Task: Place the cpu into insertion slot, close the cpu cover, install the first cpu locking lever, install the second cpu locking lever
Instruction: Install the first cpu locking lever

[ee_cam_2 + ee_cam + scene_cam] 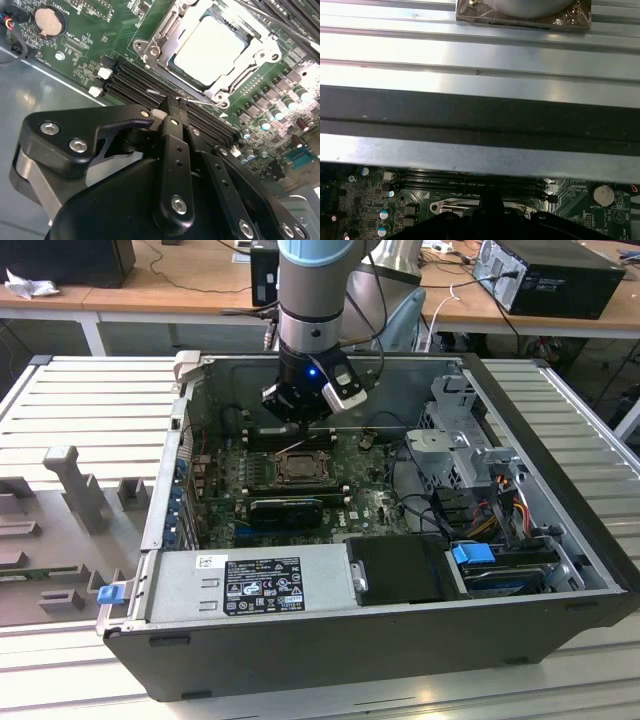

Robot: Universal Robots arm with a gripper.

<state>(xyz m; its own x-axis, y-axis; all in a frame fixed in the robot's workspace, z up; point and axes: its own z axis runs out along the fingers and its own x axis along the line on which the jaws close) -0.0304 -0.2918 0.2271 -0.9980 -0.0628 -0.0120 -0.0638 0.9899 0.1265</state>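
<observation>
Cpu (pixel 209 49) seated, end effector (pixel 172 107) seemingly closed above.

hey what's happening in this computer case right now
A robot arm is working inside an open computer case, over the green motherboard. Its gripper hangs just beside the insertion slot, fingers together, with nothing visibly held. The cpu already sits in the slot, and the cpu cover lies down around it, its pale metal top showing through the window. A thin wire locking lever lies close to the fingertips; whether it is latched isn't clear.
</observation>
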